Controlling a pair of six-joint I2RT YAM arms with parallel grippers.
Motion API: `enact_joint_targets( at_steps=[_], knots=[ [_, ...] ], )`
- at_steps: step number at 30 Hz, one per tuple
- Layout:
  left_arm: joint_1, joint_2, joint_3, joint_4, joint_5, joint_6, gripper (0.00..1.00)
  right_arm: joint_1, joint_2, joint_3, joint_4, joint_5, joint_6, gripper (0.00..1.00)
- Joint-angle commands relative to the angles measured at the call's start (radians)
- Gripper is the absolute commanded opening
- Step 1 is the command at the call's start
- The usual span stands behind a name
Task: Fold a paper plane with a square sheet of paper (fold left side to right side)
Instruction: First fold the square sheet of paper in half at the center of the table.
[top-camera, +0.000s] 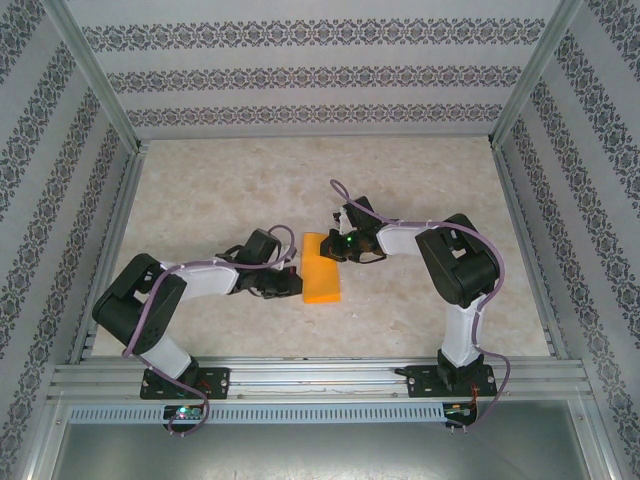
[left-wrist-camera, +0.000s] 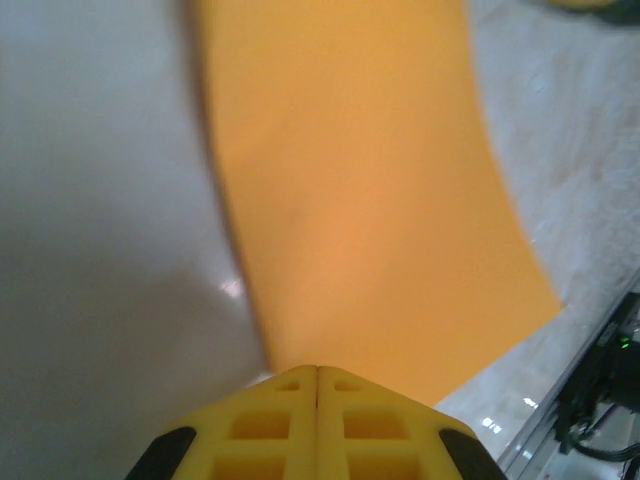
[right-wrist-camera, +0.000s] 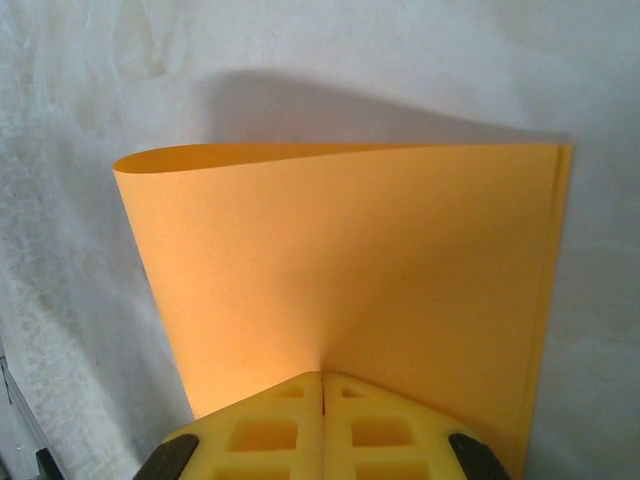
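The square sheet of paper (top-camera: 322, 270) is bright orange and lies folded in half as a narrow strip at the table's middle. In the right wrist view the paper (right-wrist-camera: 350, 270) has its two edges lined up on the right, and its top layer bows up in a loose curl at the far left. My right gripper (top-camera: 331, 244) is shut, its tip (right-wrist-camera: 322, 375) pressed onto the strip's far end, where the paper dimples. My left gripper (top-camera: 292, 282) is shut too, its tip (left-wrist-camera: 316, 368) resting on the paper (left-wrist-camera: 360, 200) by its left edge near the front.
The pale marbled tabletop (top-camera: 220, 200) is walled by patterned panels, with metal rails (top-camera: 320, 375) along the near edge. Both forearms reach in low from either side of the paper. Cables and a black part (left-wrist-camera: 600, 400) sit at the left wrist view's lower right.
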Motion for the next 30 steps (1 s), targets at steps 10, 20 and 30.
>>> enact_joint_targets(
  at_steps=[10,20,30],
  knots=[
    [0.001,0.137,0.072,0.102,0.073,-0.031,0.03,-0.007,0.054,-0.006,-0.121,0.107,-0.029,0.0],
    [-0.026,0.133,-0.03,0.085,0.058,-0.032,0.03,-0.007,0.06,0.004,-0.147,0.12,-0.043,0.0],
    [-0.053,0.037,-0.129,-0.013,0.057,-0.003,0.03,-0.006,0.063,0.01,-0.16,0.122,-0.054,0.0]
  ],
)
